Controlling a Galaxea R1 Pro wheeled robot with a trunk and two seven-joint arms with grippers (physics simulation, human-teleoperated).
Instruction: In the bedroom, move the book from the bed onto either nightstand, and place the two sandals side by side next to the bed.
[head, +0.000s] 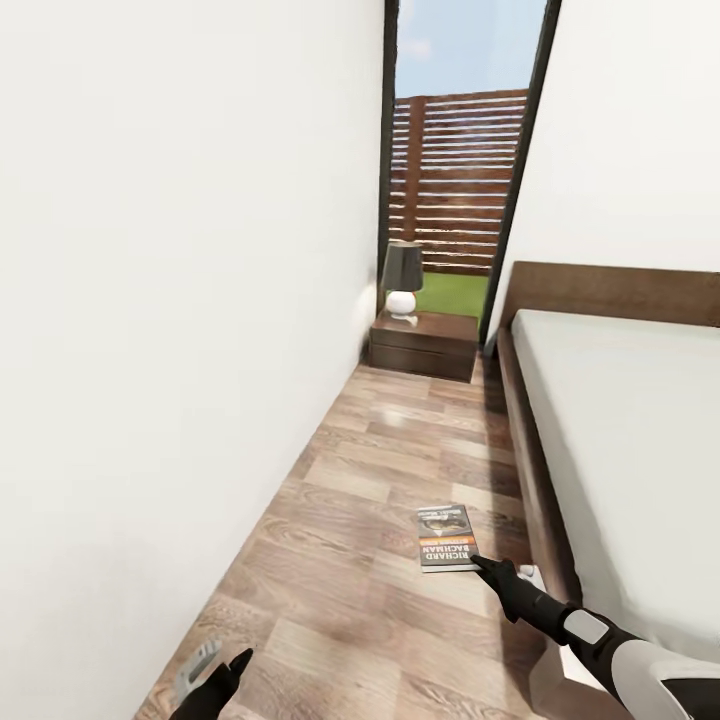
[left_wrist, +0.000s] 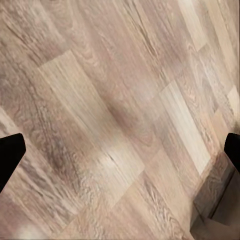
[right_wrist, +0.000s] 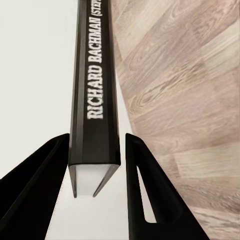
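- The book (head: 446, 538) shows in the head view low over the wood floor (head: 380, 480), in the aisle between the white wall (head: 180, 300) and the bed (head: 620, 420). Its cover faces up and its long axis runs along the aisle, the far end pointing toward the nightstand (head: 424, 345).
- The right pincer (head: 490, 568) meets the book's near corner. In the right wrist view its two black fingers (right_wrist: 37, 185) stand either side of the book's spine (right_wrist: 97, 90), which runs straight away from the pincer, lettering "RICHARD BACHMAN" along it. The fingers close on the book's end, gripping it.
- The nightstand stands at the far end of the aisle, well apart from the book, beside the bed's headboard (head: 610, 290). A lamp (head: 402, 278) with a dark shade and white base stands on it.
- The left pincer (head: 215, 680) hangs low near the wall; in the left wrist view its fingertips (left_wrist: 10, 152) sit wide apart over bare floor, open.
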